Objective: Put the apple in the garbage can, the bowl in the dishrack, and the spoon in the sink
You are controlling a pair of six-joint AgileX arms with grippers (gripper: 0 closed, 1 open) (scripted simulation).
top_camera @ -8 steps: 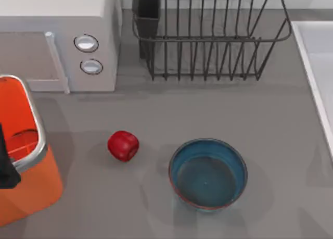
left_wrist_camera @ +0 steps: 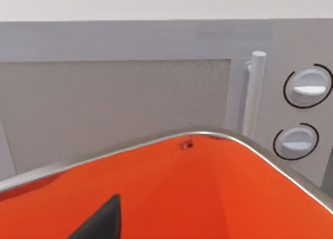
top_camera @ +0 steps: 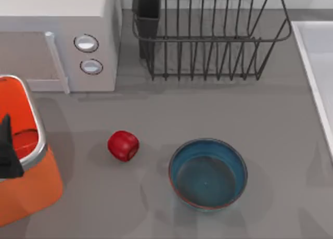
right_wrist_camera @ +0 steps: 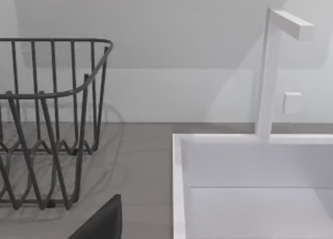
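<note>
From above I see the small, round, glossy red apple resting on the grey table, left of centre and well apart from the big bright orange garbage can with its silver metal rim at the table's left edge. I judge the apple firm, fairly light and slick, likely to roll, so I would close on its widest girth from above rather than pinch near the top. Just right of it, not touching, sits the deep round bowl, teal-blue inside with a thin reddish-brown rim line; it looks rigid and probably breakable, and its rim is the only sensible hold, one finger inside and one outside. The bowl looks empty. The garbage can's orange inside shows nothing in it as far as I can see. The dark grey wire dishrack at the back holds nothing between its bars, with its black rectangular cup at the left corner. The white rectangular sink basin at the table's right looks bare in the right wrist view, its white faucet standing behind. I cannot make out the spoon. My left gripper hangs over the garbage can; I cannot tell whether its fingers are apart, nor the right gripper's, near the dishrack and sink. A white microwave with two round buttons stands behind the can.
</note>
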